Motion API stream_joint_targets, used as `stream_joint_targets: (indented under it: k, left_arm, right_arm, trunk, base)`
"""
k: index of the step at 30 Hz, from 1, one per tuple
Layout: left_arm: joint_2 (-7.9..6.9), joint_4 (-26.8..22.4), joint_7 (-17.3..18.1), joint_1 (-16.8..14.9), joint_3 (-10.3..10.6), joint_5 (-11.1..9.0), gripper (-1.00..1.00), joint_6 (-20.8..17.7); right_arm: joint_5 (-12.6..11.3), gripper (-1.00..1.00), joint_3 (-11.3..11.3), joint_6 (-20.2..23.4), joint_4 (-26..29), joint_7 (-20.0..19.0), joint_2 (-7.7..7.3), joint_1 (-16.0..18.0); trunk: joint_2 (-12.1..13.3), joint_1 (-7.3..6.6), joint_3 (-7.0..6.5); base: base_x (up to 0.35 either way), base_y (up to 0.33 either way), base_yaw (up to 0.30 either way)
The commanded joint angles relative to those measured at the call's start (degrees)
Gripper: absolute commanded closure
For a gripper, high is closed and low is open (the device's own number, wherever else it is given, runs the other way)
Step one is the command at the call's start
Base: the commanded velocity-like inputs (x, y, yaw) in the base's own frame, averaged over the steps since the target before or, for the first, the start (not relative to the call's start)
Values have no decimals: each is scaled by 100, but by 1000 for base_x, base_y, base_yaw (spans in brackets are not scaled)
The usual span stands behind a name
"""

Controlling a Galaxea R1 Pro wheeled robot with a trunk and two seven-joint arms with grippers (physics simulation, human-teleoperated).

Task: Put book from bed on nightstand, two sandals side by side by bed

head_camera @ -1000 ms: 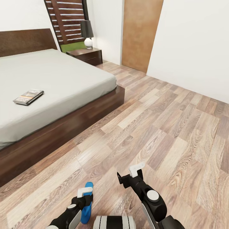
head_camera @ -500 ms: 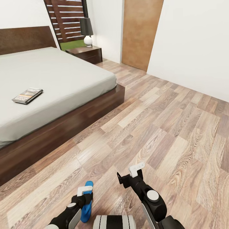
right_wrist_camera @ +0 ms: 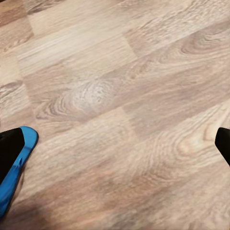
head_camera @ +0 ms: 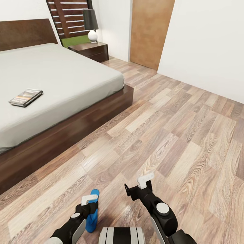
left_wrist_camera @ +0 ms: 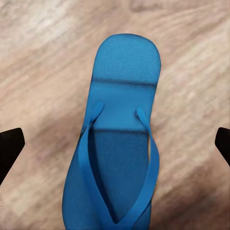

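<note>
Blue sandal: you have one bright blue sandal (head_camera: 92, 213) lying flat on the floor, sole down, straps up; in your left wrist view (left_wrist_camera: 117, 153) its long axis runs up and down between the claw's fingers, rounded end away from the camera, and the strap's vee closes toward the camera.
Sandal heading: in your head view its long axis runs near-to-far, with the far tip leaning a little to the right.
Left claw: your left claw (head_camera: 88, 200) hangs over that sandal, fingers spread wide to either side of it and not touching it.
Right claw: your right claw (head_camera: 144, 181) hangs over bare floor beside the sandal, fingers spread with nothing between them; your right wrist view catches the blue sandal's edge (right_wrist_camera: 17, 165) at its margin.
Book: your book (head_camera: 25, 97) lies flat on the mattress, well apart from the sandal, its long axis running across the bed.
Bed: low bed (head_camera: 67, 78) with a dark brown frame and a pale grey mattress.
Nightstand: dark brown nightstand (head_camera: 91, 51) just beyond the bed's far corner, carrying a lamp (head_camera: 90, 28) with a dark shade and a white base.
Floor: mixed-tone wood-plank floor (head_camera: 176, 135).
Room: white walls, a tan door (head_camera: 150, 32) and a dark-framed window (head_camera: 69, 20) showing brown slats.
</note>
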State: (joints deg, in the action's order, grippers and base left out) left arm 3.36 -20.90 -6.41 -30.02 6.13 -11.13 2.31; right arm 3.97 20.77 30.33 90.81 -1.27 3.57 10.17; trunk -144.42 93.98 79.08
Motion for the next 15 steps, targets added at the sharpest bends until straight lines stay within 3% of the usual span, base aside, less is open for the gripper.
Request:
stream_joint_targets:
  k: [1, 4, 15]
  left_arm:
    - [-7, -5, -44, -5, 49, -56, -100, 26]
    - [-13, -20, -53, -8, 47, -56, -100, 37]
    - [-56, -37, -61, -12, 45, -56, -100, 49]
  right_arm:
    - [42, -100, 4, 34, 7, -13, 1, 2]
    - [42, -100, 14, 34, 7, -13, 2, 2]
    - [42, -100, 23, 34, 7, -13, 3, 2]
  trunk:
    - [-1, -1, 4]
    - [-1, -1, 4]
    - [-16, 27, 247]
  base:
    - [0, 0, 0]
    - [0, 0, 0]
    - [0, 0, 0]
